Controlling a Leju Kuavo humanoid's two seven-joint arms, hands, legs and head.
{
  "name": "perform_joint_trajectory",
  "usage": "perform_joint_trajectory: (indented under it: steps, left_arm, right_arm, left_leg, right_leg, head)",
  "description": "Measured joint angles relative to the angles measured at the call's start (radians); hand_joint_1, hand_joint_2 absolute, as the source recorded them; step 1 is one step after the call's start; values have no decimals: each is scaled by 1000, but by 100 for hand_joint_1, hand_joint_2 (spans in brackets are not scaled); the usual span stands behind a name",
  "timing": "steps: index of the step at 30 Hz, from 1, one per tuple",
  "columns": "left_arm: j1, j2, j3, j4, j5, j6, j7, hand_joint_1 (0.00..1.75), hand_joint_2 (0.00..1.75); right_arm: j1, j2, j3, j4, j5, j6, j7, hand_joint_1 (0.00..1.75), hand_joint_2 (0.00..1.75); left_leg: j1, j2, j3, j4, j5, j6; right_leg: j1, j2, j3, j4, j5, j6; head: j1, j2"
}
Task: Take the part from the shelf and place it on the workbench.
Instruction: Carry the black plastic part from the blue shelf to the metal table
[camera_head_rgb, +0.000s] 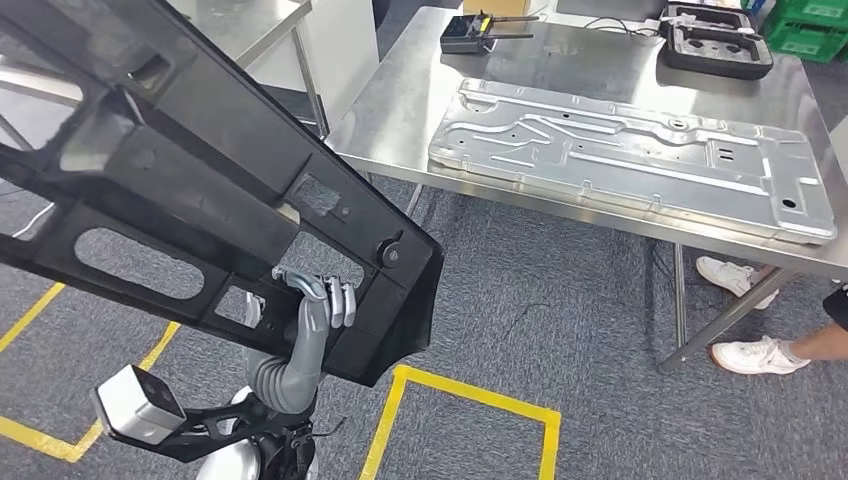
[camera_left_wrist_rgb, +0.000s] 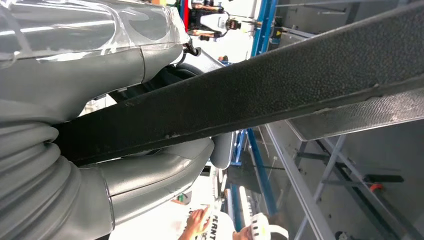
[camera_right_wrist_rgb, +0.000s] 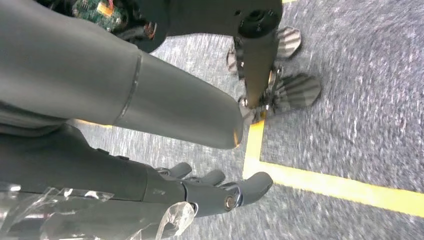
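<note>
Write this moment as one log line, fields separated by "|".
phase: carrying | left hand: grips black part | right hand: hangs empty | workbench: metal panel on it

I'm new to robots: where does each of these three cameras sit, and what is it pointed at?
Head view: high on the body, looking down at the large black plastic frame part, steel workbench and the left hand.
Left wrist view: behind the left hand, gripping the part's black edge.
Right wrist view: behind the empty right hand, facing grey carpet.
Head and left wrist views share the part.
</note>
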Motion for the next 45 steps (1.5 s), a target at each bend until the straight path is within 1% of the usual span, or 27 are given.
perform_joint_trajectory:
  steps: [2,3,5,7,8,10,12,13,15,18,20,22,24,26,29,30,31,32,33,34,36,37,39,41,42,43,45]
  left_arm:
    - [-3,-6,-1,3,-5,0,0,175,175]
    - [-5,-10,-1,4,-7,1,0,175,175]
    - [-4,-13,0,9,-9,5,1,175,175]
    - [7,-13,0,15,-12,18,4,175,175]
    - [13,-13,1,18,-13,26,7,175,175]
    - [20,-12,2,22,-21,48,17,175,175]
    - [22,-12,5,22,-33,75,37,175,175]
    - [23,-11,7,23,-39,89,48,175,175]
    - [25,-9,12,24,-47,110,62,175,175]
    - [25,-7,22,27,-54,138,73,175,175]
    - [24,-6,27,27,-57,149,78,175,175]
    - [18,-7,31,27,-59,152,80,175,175]
    - [15,-6,32,28,-61,154,87,175,175]
    - [21,-6,33,30,-62,158,94,175,175]
    - [25,-5,36,31,-64,163,96,175,175]
    - [25,-4,38,30,-65,164,97,175,175]
    - [27,-4,40,30,-66,164,97,175,175]
    - [29,-2,42,29,-68,165,97,175,175]
    - [30,-1,44,29,-70,165,98,175,175]
    - [32,0,45,28,-72,165,98,175,175]
    - [30,2,46,28,-73,165,98,175,175]
    - [29,2,46,28,-74,165,98,175,175]
    - [30,3,46,28,-78,165,98,175,175]
    - [32,4,47,28,-82,165,98,175,175]
    - [32,5,47,28,-84,165,98,175,175]
    - [32,5,47,28,-86,164,98,175,175]
    - [33,6,47,28,-90,163,98,175,175]
  right_arm:
    - [3,-2,-5,0,-4,0,-1,0,0]
    - [3,-2,-7,0,-6,0,-1,0,0]
    - [2,1,-12,0,-8,0,-2,0,0]
    - [1,1,-16,0,-6,0,-13,0,0]
    - [1,1,-17,0,-5,0,-20,0,0]
    - [2,-1,-18,0,-2,0,-28,0,0]
    - [2,-2,-18,0,-1,0,-21,0,0]
    - [2,-2,-18,0,-1,0,-16,0,0]
    - [2,0,-19,0,-1,0,-8,0,0]
    - [0,6,-20,0,0,0,0,0,0]
    - [-2,9,-20,-1,2,0,3,0,0]
    - [-1,10,-19,-2,7,2,2,0,0]
    - [2,14,-18,-3,10,8,-2,0,0]
    - [4,14,-17,-4,13,15,-9,0,0]
    - [5,17,-16,-4,18,19,-18,0,0]
    - [4,22,-16,-6,18,18,-20,0,0]
    - [3,24,-17,-7,19,15,-23,0,0]
    - [3,26,-18,-8,19,10,-24,0,0]
    - [2,25,-18,-8,19,2,-26,0,0]
    - [2,22,-19,-8,20,-5,-27,0,0]
    - [3,21,-18,-8,20,-13,-27,0,0]
    - [3,20,-18,-8,20,-13,-28,0,0]
    - [6,22,-18,-8,19,-12,-27,0,0]
    - [8,24,-18,-8,19,-10,-28,0,0]
    - [8,24,-18,-8,18,-10,-28,0,0]
    - [8,25,-18,-8,18,-10,-28,0,0]
    - [7,26,-18,-8,17,-11,-27,0,0]
  left_leg:
    - [6,16,8,-17,10,7]
    - [10,26,13,-25,14,9]
    - [9,47,17,-28,14,11]
    - [8,67,17,-28,12,10]
    - [9,74,18,-27,10,8]
    - [10,83,21,-23,5,-1]
    - [7,87,20,-16,-3,-13]
    - [4,88,18,-12,-8,-16]
    - [1,88,16,-9,-9,-5]
    - [0,87,22,-21,-4,13]
    - [9,87,70,-107,34,25]
    - [25,90,132,-208,76,37]
    - [38,94,158,-237,82,24]
    - [58,94,164,-230,70,-7]
    - [101,92,150,-160,22,-74]
    - [113,92,137,-123,-3,-97]
    - [118,93,123,-90,-25,-114]
    - [120,94,112,-68,-40,-126]
    - [123,94,105,-55,-49,-133]
    - [123,94,105,-52,-52,-136]
    - [119,89,87,-8,-77,-128]
    - [112,87,56,53,-102,-116]
    - [90,84,-50,235,-163,-87]
    - [62,79,-151,360,-177,-58]
    - [48,74,-174,362,-149,-39]
    - [34,68,-176,320,-102,-19]
    - [7,51,-149,176,12,21]
  right_leg:
    - [3,-30,-7,12,-10,12]
    - [5,-54,-22,45,-31,15]
    - [1,-95,-79,165,-92,22]
    - [-4,-103,-121,251,-117,30]
    - [-6,-105,-115,242,-104,33]
    - [-10,-115,-52,126,-47,38]
    - [-9,-122,3,22,-14,32]
    - [-9,-124,13,1,-11,26]
    - [-9,-121,12,1,-12,17]
    - [-17,-123,19,-18,-4,19]
    - [-15,-124,39,-45,6,18]
    - [-9,-118,32,-13,-12,19]
    - [-18,-110,-25,100,-59,38]
    - [-40,-109,-66,165,-73,66]
    - [-75,-117,-14,49,-4,124]
    - [-80,-116,-2,23,2,132]
    - [-81,-114,-4,21,-5,124]
    - [-78,-109,-17,42,-21,106]
    - [-78,-106,-23,47,-26,81]
    - [-76,-104,-25,50,-27,65]
    - [-69,-98,-20,46,-30,49]
    - [-64,-96,-15,43,-32,43]
    - [-53,-93,-4,35,-37,35]
    - [-36,-85,13,24,-42,28]
    - [-27,-79,26,19,-47,22]
    - [-19,-73,40,17,-54,16]
    - [-4,-62,67,15,-71,9]
  head:
    - [0,0]
    - [2,0]
    - [7,0]
    - [8,0]
    - [8,0]
    - [8,0]
    - [9,0]
    - [8,0]
    - [7,0]
    - [4,0]
    - [-4,0]
    - [-8,0]
    - [-3,0]
    - [-1,0]
    - [0,0]
    - [6,0]
    - [8,0]
    - [7,0]
    - [4,0]
    - [-6,0]
    - [-16,0]
    - [-20,0]
    - [-26,0]
    - [-30,0]
    - [-31,0]
    - [-31,0]
    - [-31,0]
